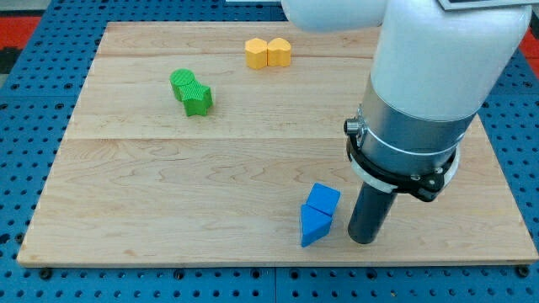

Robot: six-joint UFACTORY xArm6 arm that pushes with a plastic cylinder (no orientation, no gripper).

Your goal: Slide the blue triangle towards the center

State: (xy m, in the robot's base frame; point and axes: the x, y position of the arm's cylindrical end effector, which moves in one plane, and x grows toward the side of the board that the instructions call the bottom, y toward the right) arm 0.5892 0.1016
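A pale wooden board (253,168) with visible grain and plank seams lies on a blue perforated table surface (25,168). A strip of red (21,25) shows at the view's top left corner.

The arm comes in from the view's top right: a wide white cylindrical body (438,50), then a grey metal collar with a black clamp ring (396,164), then the straight dark rod. My tip (364,241) rests on the board near the view's bottom edge, right of centre. There is no hand or jaw to open or close here; the rod ends plain and holds nothing.

The blue triangle block (318,215), a wedge-shaped plastic piece, sits just to the view's left of my tip, near it with a narrow gap showing between them. It lies low on the board, below and right of the board's middle.

A green star-shaped plastic block and a green round one, touching, sit in the upper left part of the board. A yellow-orange plastic block with a notched, heart-like outline (268,52) sits near the view's top edge, about mid-width. All are well apart from the blue triangle block and from my tip.

No brand, label or readable writing shows on any block, the board or the arm.
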